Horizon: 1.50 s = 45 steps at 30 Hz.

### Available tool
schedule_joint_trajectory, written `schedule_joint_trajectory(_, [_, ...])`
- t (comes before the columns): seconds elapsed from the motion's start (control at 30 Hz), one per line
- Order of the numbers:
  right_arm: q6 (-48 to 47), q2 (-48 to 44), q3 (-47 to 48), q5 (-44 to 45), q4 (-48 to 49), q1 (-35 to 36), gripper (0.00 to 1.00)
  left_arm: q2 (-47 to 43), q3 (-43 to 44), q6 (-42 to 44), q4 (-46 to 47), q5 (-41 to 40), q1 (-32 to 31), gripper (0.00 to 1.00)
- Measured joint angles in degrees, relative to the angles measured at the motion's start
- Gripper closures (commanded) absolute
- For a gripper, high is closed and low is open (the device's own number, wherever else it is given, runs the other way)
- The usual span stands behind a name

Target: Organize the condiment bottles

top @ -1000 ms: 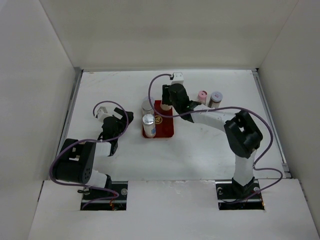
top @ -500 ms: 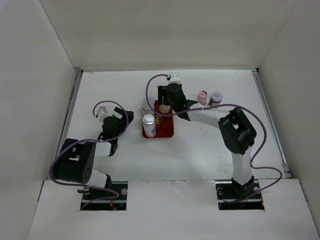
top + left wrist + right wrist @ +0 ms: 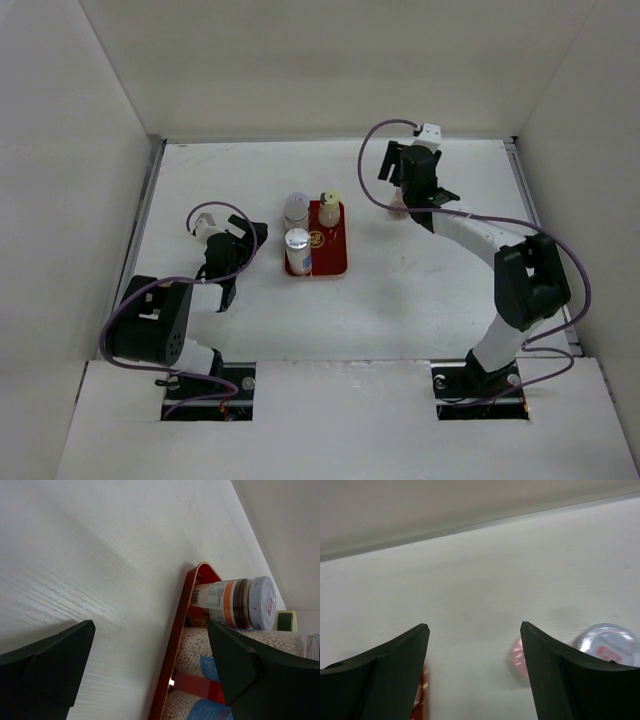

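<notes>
The right gripper [image 3: 473, 627] hangs in the upper right of the top view with its two fingers spread wide and nothing between them; it touches no jar. In the right wrist view, the pink-capped jar [image 3: 516, 657] sits just under it, low in the frame and half hidden by the right-hand finger. The silver-lavender-capped jar [image 3: 606, 645] stands just beside the pink one, at the lower right edge. From above, the right arm covers most of both jars, and only a sliver of pink shows beneath the wrist.

The other bottles are grouped at the red tray [image 3: 335, 262] in the middle of the white table [image 3: 420, 290], well apart from the right gripper. The yellow-capped bottle [image 3: 329, 208] stands upright at the tray's upper end. The blue-labelled jar [image 3: 297, 250] stands upright on its left side. The grey-capped jar [image 3: 295, 210] is at the tray's upper left corner, close above the blue-labelled one.

The left gripper [image 3: 150, 625] lies low over the table to the left of the tray, its fingers also wide apart and empty. Its camera looks along the tray's rim at the jars. The table between the tray and the two jars on the right is bare.
</notes>
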Motion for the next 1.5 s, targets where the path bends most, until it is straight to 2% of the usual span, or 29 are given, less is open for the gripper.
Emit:
schedule_joint_trajectory(0.13, [-1.31,1.64,-1.51,2.56,-0.11,-4.48,0.18,0.28,0.00,-0.20,0.02,0.00,0.00,0.00])
schedule_joint_trajectory(0.33, [-2.43,6.03,-1.57,2.23,-1.95,-5.07,0.21,1.01,0.00,-0.33,0.09,0.31,0.00,0.00])
schedule_joint_trajectory(0.47, [-2.58,7.10,-1.51,1.68,-2.47,-5.07,0.28,1.29,0.00,-0.42,0.20,0.66,0.00,0.00])
schedule_joint_trajectory(0.63, [-2.36,8.33,-1.51,1.75,-3.10,-5.07,0.48,1.33,0.00,-0.46,0.44,1.03,0.00,0.00])
schedule_joint_trajectory(0.8, [-1.92,7.89,-1.77,2.56,-3.43,-4.74,0.52,1.38,0.00,-0.68,0.44,1.20,0.00,0.00])
schedule_joint_trajectory(0.93, [-1.84,3.13,-4.48,3.08,-3.98,-1.57,0.52,1.40,0.00,-0.81,0.46,1.29,0.00,0.00])
schedule_joint_trajectory(1.13, [-0.35,-4.44,-5.68,0.66,-2.10,8.57,0.51,1.46,0.00,-0.83,0.46,1.31,0.00,0.00])
schedule_joint_trajectory(1.3, [1.22,-2.89,-5.57,-2.71,-0.85,14.67,0.51,1.46,0.00,-0.85,0.46,1.31,0.02,0.00])
schedule_joint_trajectory(1.5, [2.45,2.03,-4.81,-5.22,-0.87,16.52,0.50,1.46,0.00,-0.92,0.46,1.36,0.11,0.00])
